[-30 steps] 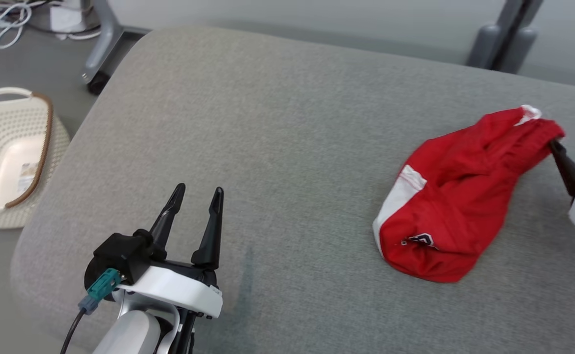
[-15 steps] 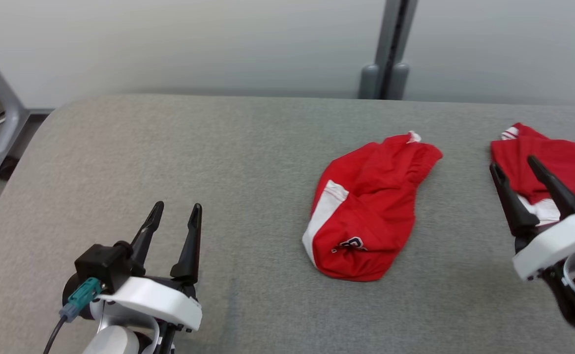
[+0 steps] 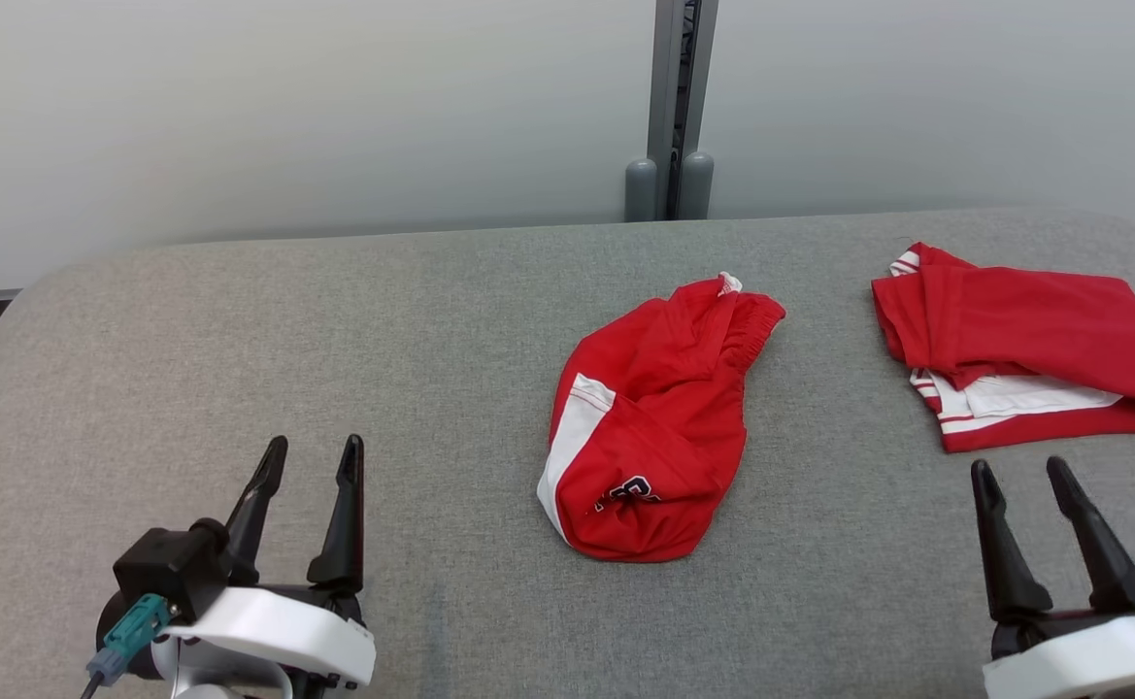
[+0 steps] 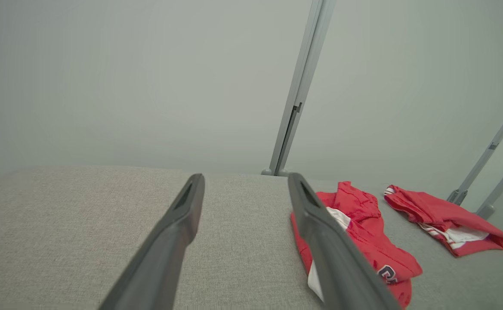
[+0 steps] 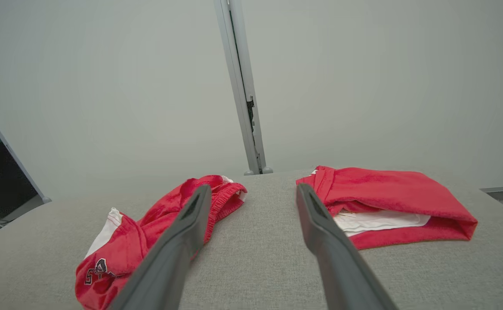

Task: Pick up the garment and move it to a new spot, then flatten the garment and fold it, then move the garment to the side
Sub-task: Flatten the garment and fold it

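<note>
Head view, crumpled garment (image 3: 650, 427) centred, wide grey table top stretching leftward

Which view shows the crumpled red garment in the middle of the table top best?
The head view: the crumpled red garment shows whole and uncovered, from above. The left wrist view sees it low, with a finger covering its left part; in the right wrist view a finger crosses its middle.
</note>
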Controlling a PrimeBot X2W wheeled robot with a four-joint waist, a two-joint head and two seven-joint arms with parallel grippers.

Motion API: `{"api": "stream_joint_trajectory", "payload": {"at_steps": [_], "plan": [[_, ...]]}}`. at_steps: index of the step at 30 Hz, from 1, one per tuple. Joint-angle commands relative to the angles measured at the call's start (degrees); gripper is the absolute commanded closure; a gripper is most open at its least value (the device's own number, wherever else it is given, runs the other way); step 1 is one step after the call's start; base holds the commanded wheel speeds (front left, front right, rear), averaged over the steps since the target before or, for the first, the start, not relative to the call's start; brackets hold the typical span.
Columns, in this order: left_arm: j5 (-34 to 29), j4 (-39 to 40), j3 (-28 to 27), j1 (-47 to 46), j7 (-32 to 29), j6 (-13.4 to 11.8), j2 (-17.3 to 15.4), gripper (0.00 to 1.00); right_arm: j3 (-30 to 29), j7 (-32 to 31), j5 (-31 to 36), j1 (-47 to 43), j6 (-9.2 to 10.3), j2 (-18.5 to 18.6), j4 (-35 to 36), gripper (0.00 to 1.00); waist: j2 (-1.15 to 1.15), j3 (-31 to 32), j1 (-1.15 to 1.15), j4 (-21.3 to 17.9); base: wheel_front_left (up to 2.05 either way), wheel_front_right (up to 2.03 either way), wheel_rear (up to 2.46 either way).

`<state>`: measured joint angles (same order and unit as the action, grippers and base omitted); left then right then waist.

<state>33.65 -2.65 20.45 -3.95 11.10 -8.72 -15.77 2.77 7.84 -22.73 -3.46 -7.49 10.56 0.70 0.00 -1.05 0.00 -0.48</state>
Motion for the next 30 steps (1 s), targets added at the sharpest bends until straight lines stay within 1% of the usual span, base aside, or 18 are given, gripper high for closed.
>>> {"api": "stream_joint_trajectory", "payload": {"at_steps": [1,6,8,10,15,19,21,24,30], "plan": [[0.24,0.14,-0.11,0.14,-0.03,-0.12,-0.35,0.0,-0.3,0.04,0.6,-0.76,-0.03,-0.38,0.58,0.0,0.0,-0.38,0.0,-0.15,0.0,0.0,0.0],[0.3,-0.21,0.64,-1.01,-0.97,0.43,-0.5,0.0,-0.38,-0.32,0.94,-1.1,-0.03,-1.1,1.44,0.0,0.0,-0.8,0.0,-0.51,0.0,0.0,0.0],[0.29,-0.6,1.59,-2.01,-2.35,0.9,-0.46,0.0,-0.29,-0.63,1.11,-0.73,-0.03,-1.22,1.54,0.0,0.0,-0.94,0.0,-0.64,0.0,0.0,0.0],[2.45,-1.5,2.92,-2.63,-5.98,2.12,0.57,0.0,-0.13,-0.81,1.08,-0.41,-0.03,-1.3,1.57,0.0,0.0,-0.96,0.0,-0.83,0.0,0.0,0.0],[3.99,-3.56,6.67,-8.85,-16.98,5.15,-0.4,0.0,0.63,-1.24,1.13,1.01,-0.03,-1.12,1.8,0.0,0.0,-1.74,0.0,-2.27,0.0,0.0,0.0],[6.68,-6.97,8.53,-14.97,-25.62,8.34,-1.1,0.0,1.43,-1.21,1.36,2.32,-0.03,-0.98,2.12,0.0,0.0,-3.62,0.0,-4.16,0.0,0.0,0.0],[8.17,-9.24,9.12,-17.97,-29.28,10.09,-0.76,0.0,1.76,-1.13,1.4,2.86,-0.03,-1.11,2.07,0.0,0.0,-4.78,0.0,-5.24,0.0,0.0,0.0],[9.36,-13.32,9.45,-22.53,-33.07,11.86,-1.17,0.0,2.06,-0.96,1.57,3.91,-0.03,-1.43,1.92,0.0,0.0,-6.86,0.0,-7.08,0.0,0.0,0.0],[11.0,-21.6,10.77,-29.86,-36.88,14.49,-0.39,0.0,2.58,-0.12,1.8,5.68,-0.03,-1.95,1.48,0.0,0.0,-10.36,0.0,-10.46,0.0,0.0,0.0]]}}
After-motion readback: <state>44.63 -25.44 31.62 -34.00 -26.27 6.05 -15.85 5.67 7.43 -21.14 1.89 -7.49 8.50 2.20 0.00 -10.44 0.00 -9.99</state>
